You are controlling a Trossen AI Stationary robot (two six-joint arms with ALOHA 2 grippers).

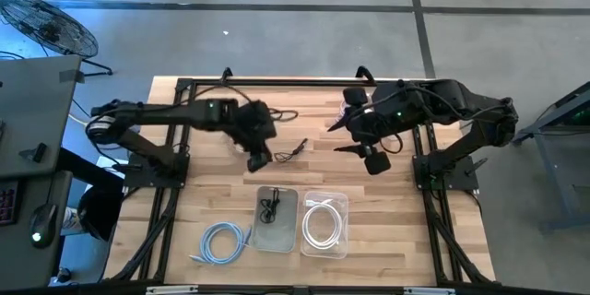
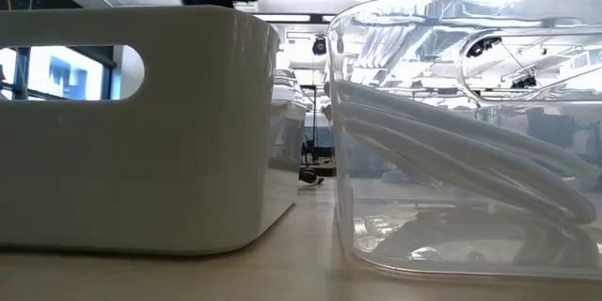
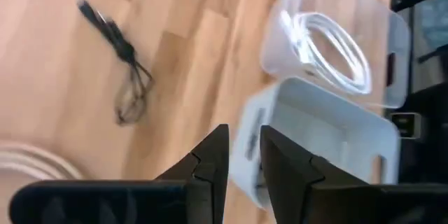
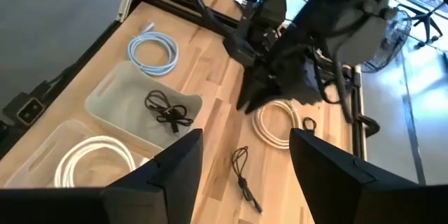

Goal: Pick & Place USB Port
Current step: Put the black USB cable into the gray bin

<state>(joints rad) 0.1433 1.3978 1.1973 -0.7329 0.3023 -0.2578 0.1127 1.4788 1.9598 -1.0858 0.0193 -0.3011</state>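
A thin black cable [image 1: 293, 152] [image 3: 119, 49] [image 4: 241, 171] lies loose on the wooden table between my two grippers. My left gripper [image 1: 258, 159] [image 3: 245, 140] [image 4: 245, 101] hovers just left of it, slightly open, with nothing between the fingers. It stands above a white cable coil [image 4: 273, 122]. My right gripper [image 1: 373, 159] [image 4: 245, 136] hangs to the cable's right, half open and holding nothing. Toward the near edge, a grey bin [image 1: 277, 232] [image 3: 329, 133] [image 4: 119, 98] holds another black cable [image 1: 270, 208] [image 4: 168, 110].
A clear bin [image 1: 343, 205] [image 3: 392, 49] [image 2: 470, 103] with a coiled white cable [image 1: 323, 223] [image 4: 94, 157] sits right of the grey bin. A light blue coil [image 1: 224, 240] [image 4: 154, 49] lies on the table left of the bins. Black frame rails edge the table.
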